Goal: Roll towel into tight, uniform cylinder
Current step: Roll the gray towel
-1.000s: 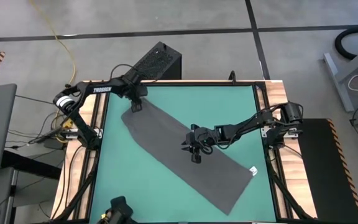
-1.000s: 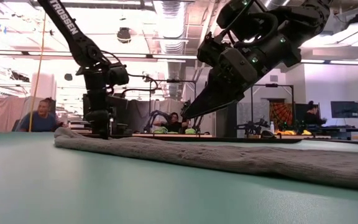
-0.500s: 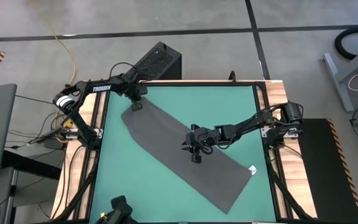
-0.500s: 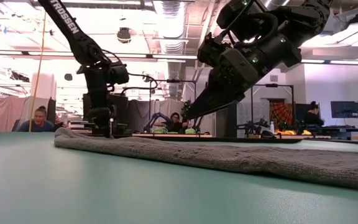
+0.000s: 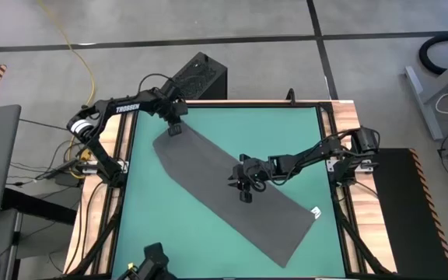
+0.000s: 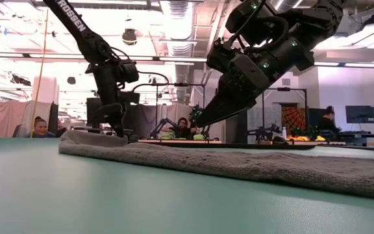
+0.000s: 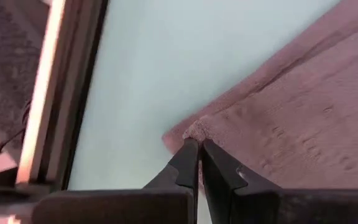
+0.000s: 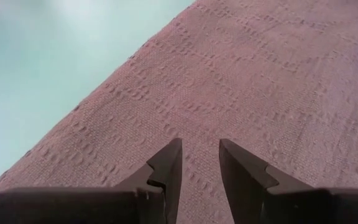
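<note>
Two jaws: left [image 7: 197, 147] pinches the towel [image 5: 232, 190] corner to start rolling; right [image 8: 196, 155] hovers open above mid-towel.

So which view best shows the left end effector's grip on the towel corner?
The left wrist view: the left end effector is shut on the towel at its bunched corner. The high view shows only where that corner sits; the low view shows it side-on. The right wrist view misses it.
</note>
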`<state>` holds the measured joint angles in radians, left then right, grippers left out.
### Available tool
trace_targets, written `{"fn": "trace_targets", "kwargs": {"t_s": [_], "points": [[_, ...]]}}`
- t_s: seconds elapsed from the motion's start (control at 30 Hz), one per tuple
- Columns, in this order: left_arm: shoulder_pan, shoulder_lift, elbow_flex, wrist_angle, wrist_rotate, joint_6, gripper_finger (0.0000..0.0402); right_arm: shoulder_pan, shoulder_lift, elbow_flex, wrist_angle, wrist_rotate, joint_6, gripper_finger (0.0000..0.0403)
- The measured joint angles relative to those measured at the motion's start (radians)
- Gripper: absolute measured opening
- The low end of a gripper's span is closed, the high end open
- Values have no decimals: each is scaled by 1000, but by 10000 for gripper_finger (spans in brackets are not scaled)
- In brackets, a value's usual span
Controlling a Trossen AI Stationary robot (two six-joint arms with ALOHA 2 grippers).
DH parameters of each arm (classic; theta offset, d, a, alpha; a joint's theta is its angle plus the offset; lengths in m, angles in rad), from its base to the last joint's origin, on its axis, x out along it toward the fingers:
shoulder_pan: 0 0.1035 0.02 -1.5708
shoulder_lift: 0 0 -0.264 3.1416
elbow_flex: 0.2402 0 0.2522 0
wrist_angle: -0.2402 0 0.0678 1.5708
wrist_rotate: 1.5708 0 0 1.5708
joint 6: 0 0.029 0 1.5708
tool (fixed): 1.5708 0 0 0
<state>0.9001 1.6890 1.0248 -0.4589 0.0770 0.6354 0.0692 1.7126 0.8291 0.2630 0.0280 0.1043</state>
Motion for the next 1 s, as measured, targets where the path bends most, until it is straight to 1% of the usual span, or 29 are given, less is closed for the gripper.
{"fn": "trace_targets", "kwargs": {"t_s": [0.07, 0.13, 0.3, 0.43, 0.57, 0.77, 1.0], "points": [[0, 0, 0, 11, -25, -2, 0, 0, 0, 0, 0, 0, 1, 132], [0, -2, 0, 16, -28, -1, 0, 1, 0, 0, 0, 0, 6, 132], [4, -37, 1, 20, 48, 9, 0, 13, 0, 0, -58, 3, 17, 132], [4, -59, 1, 31, 138, 28, 0, 15, 0, 0, -133, 43, 52, 132], [4, -75, 1, 49, 195, 34, 0, 15, 0, 0, -144, 80, 66, 132], [5, -121, 1, 72, 306, 41, 0, 16, 0, 0, -187, 81, 85, 132], [17, -178, 1, 84, 312, 59, 0, 17, 0, 0, -217, 84, 110, 132]]}}
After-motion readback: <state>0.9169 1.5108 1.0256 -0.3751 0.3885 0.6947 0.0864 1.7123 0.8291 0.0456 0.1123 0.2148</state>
